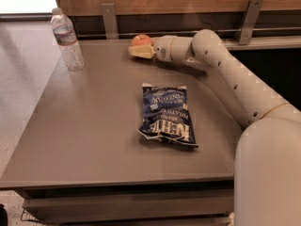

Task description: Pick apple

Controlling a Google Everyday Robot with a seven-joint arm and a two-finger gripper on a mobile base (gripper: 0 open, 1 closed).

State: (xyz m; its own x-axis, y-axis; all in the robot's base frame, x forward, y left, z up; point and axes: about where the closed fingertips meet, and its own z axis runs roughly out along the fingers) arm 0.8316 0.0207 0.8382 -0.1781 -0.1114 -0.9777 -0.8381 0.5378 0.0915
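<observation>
The apple [141, 39] is small, round and red-orange, and sits at the far edge of the grey table [94, 126], against the back rail. My gripper [138, 48] reaches in from the right at table height and is right at the apple. Its cream tip lies in front of the apple's lower half and hides it. The cream arm [235, 79] runs back from the gripper to the lower right of the view.
A blue chip bag [167, 114] lies flat in the middle of the table. A clear water bottle [67, 40] stands at the far left corner. A wooden wall with metal brackets [109, 20] closes off the back edge.
</observation>
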